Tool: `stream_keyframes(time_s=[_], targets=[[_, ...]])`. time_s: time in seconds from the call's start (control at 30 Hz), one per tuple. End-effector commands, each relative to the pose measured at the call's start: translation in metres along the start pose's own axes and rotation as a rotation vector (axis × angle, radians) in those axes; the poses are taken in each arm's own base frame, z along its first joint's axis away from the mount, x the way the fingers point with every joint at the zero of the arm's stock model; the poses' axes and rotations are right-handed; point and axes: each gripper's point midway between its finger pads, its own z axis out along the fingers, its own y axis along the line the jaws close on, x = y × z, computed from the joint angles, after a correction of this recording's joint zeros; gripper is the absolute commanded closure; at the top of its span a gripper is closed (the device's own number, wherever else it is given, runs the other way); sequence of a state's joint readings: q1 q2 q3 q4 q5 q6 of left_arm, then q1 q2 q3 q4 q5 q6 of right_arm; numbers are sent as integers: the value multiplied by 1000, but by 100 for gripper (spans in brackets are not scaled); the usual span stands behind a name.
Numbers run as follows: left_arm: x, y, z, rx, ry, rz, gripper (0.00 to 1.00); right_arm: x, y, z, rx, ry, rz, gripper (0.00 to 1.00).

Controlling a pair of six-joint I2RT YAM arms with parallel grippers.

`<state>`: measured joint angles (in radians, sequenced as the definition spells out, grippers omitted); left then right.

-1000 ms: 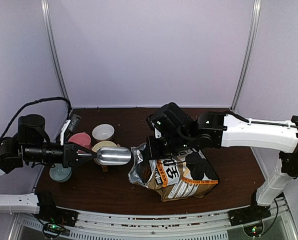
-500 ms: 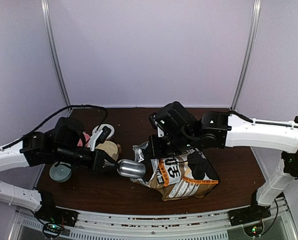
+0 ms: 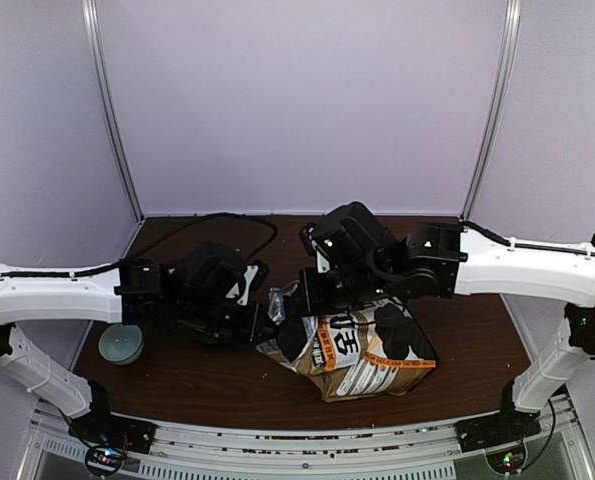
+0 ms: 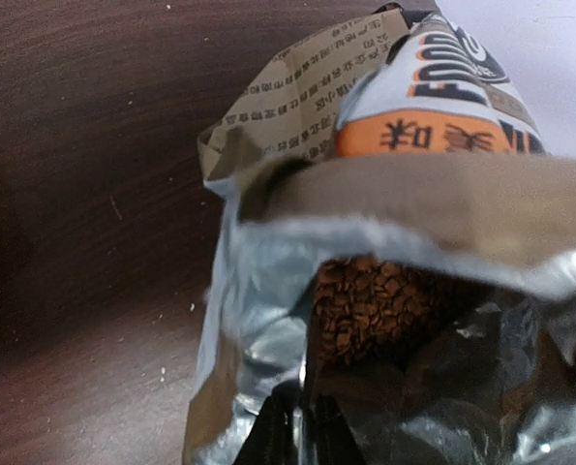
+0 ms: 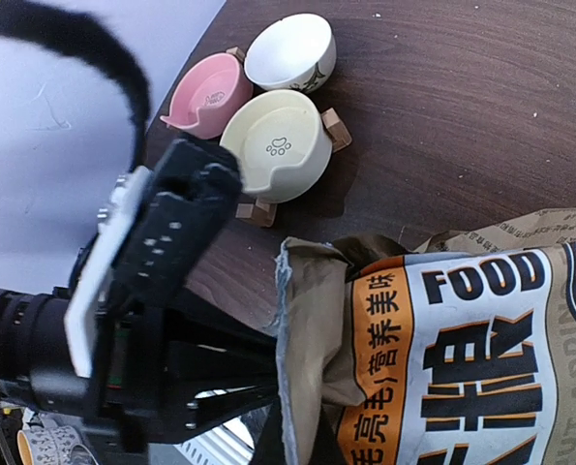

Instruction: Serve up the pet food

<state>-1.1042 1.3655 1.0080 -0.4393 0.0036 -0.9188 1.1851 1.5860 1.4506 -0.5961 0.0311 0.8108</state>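
The left gripper [image 4: 295,428], fingers nearly together and apparently pinching the silver scoop [image 5: 222,441], is pointing straight into the open mouth of the paper bag [image 3: 377,352]; the kibble [image 4: 370,305] is lying just ahead, deeper inside along the bag's left-to-right axis. The right gripper [image 3: 310,292] is apparently clamping the bag's upper lip. Against one second ago, the left arm is reaching much farther right, and the scoop is now entering the mouth instead of hovering outside.

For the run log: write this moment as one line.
phase: scooping | left gripper: scoop at bag mouth | right gripper: grips bag lip | pet food: inside bag | cream bowl: empty
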Motion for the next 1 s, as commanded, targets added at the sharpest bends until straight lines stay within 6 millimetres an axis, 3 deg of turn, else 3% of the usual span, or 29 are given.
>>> stream_keyframes(time_s=[0.0, 0.13, 0.33, 0.63, 0.97], targets=[[-30, -14, 30, 15, -91, 19, 100, -31, 25, -42, -116, -137, 23, 100], [-40, -52, 55, 165, -85, 58, 100, -31, 21, -52, -122, -150, 33, 100], [-47, -85, 57, 317, -87, 94, 100, -31, 10, -67, -111, -173, 51, 100], [-59, -103, 8, 511, -158, 9, 100, -28, -19, -91, -66, -212, 89, 100], [-72, -102, -48, 615, -200, -81, 100, -22, -59, -112, 2, -255, 149, 100]])
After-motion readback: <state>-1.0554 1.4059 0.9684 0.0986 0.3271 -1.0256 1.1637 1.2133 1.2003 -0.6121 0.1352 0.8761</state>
